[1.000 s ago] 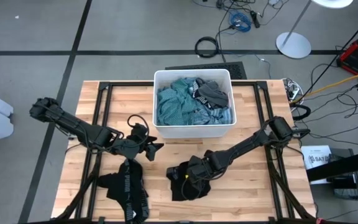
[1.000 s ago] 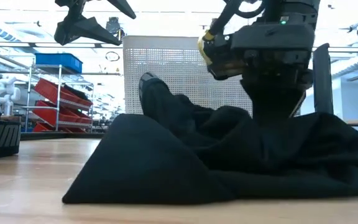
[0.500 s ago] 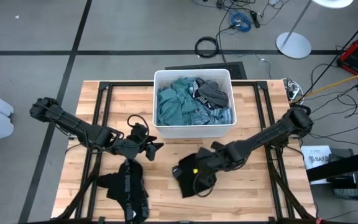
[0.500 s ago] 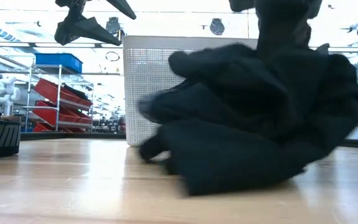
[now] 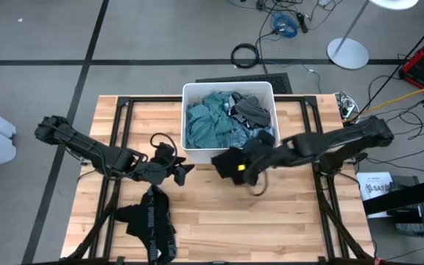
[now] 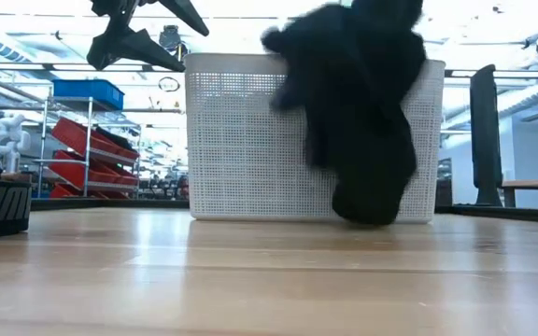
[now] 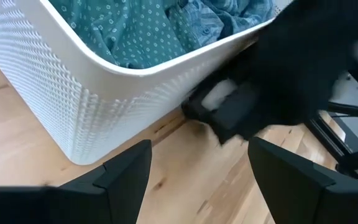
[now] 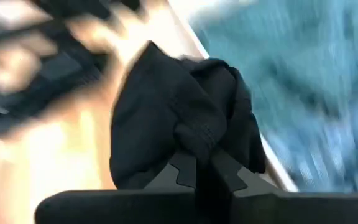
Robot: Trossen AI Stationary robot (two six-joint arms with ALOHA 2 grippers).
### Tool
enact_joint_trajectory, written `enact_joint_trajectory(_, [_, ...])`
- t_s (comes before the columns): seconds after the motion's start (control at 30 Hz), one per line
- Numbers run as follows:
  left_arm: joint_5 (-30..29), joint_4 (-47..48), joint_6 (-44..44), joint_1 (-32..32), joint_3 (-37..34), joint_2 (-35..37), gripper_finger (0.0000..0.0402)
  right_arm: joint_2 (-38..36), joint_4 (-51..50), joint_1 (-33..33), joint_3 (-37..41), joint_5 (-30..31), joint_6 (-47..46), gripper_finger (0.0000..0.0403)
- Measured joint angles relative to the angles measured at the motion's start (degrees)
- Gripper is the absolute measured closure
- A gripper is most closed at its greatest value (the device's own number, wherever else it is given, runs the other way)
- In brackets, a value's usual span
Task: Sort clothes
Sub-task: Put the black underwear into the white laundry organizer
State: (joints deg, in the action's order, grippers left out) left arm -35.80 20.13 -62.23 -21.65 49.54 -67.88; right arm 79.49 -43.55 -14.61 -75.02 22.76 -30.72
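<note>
Just in front of the white bin's near wall, a plain black garment (image 5: pixel 250 163) hangs in the air, bunched into a dark lump with a tail drooping toward the wooden table (image 5: pixel 308 221). From the low camera it (image 6: pixel 358 112) covers the right part of the bin's perforated front, its lowest fold close to the tabletop. The right gripper (image 8: pixel 199 167) has its fingers pressed together on a fold of this cloth, which balloons out beyond the fingertips; its arm reaches in from the right side of the table.

Inside the bin (image 5: pixel 190 92), at the far middle of the table, lie a teal-green dotted garment (image 5: pixel 205 118), a light blue one (image 5: pixel 265 138) at the right near corner, and a dark piece with white lettering (image 5: pixel 250 110) toward the far right.

On the near left of the table a black garment with white lettering (image 5: pixel 152 224) lies flat. The left gripper (image 5: pixel 185 173) hovers just beyond it, left of the bin's near corner, its fingers (image 7: pixel 126 171) spread wide and holding nothing.
</note>
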Motion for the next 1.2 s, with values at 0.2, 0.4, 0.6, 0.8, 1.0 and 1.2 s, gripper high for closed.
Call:
enact_joint_trajectory(0.2, [0.0, -0.1, -0.4, 0.0, 0.0, 0.0, 0.0123, -9.1, 19.5, 4.5, -0.1, 0.0, 13.4, 0.0403])
enact_joint_trajectory(0.4, [-0.1, -0.7, -0.4, 0.7, 0.0, 0.0, 0.0123, -12.6, 24.6, 16.1, -0.1, 0.8, 19.2, 0.0403])
enact_joint_trajectory(0.6, [-0.2, -2.4, -0.4, 1.8, 0.0, 0.0, 0.0123, -9.6, 15.6, 26.8, -0.1, -8.5, 17.0, 0.0403])
enact_joint_trajectory(0.8, [-0.4, -3.3, -0.4, 1.8, 0.0, 0.0, 0.0123, -1.8, 7.0, 31.5, -0.1, -18.3, 16.6, 0.0403])
enact_joint_trajectory(1.0, [-0.4, -3.4, -0.5, 1.8, 0.0, 0.0, 0.0123, 5.9, 15.9, 31.5, -0.1, -27.3, 17.9, 0.0403])
enact_joint_trajectory(1.2, [-0.5, -3.4, -2.0, 1.7, 0.0, 0.0, 0.0123, 10.7, 28.7, 31.0, -0.1, -29.2, 14.9, 0.0402])
